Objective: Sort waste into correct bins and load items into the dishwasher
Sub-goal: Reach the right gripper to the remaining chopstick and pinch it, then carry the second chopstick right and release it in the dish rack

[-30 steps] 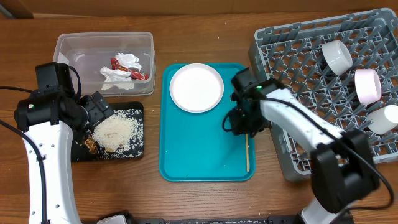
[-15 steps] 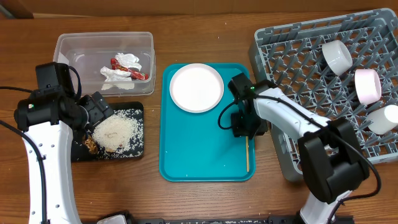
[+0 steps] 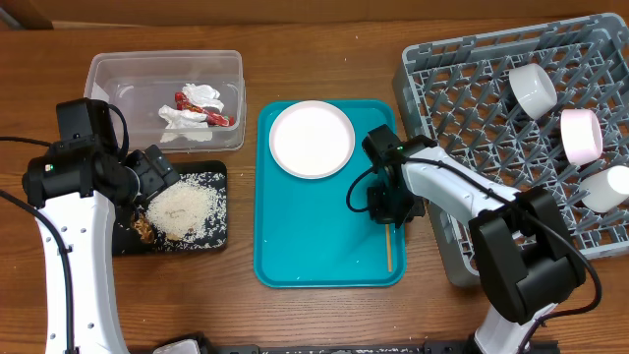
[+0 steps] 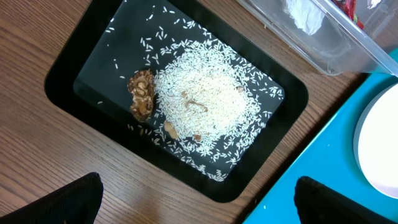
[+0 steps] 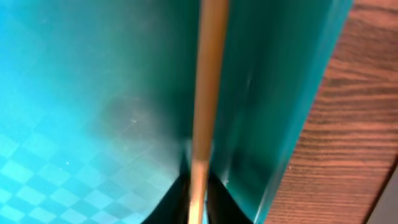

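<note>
The wooden chopsticks [image 3: 389,247] lie along the right inner edge of the teal tray [image 3: 295,236]. My right gripper [image 3: 390,214] is down on their upper end, fingers closed round the stick [image 5: 202,124]. The round white plate [image 3: 312,139] sits at the tray's top. The grey dish rack [image 3: 472,128] at the right holds two white bowls [image 3: 532,88] [image 3: 609,187] and a cup [image 3: 581,136]. The clear tub [image 3: 108,79] holds the napkin [image 3: 192,106] and red packet [image 3: 201,106]. The black tray [image 4: 81,68] holds rice [image 4: 205,102] and the brown lump [image 4: 141,93]. My left gripper [image 4: 196,205] hovers open over the black tray's edge.
The teal tray's right wall [image 5: 292,106] stands right beside the chopstick, with bare wood table [image 5: 354,124] past it. The dish rack's left edge is close to my right arm.
My right gripper has moved slightly down and right along the tray's right edge, onto the chopsticks' upper end. The left arm has not moved.
</note>
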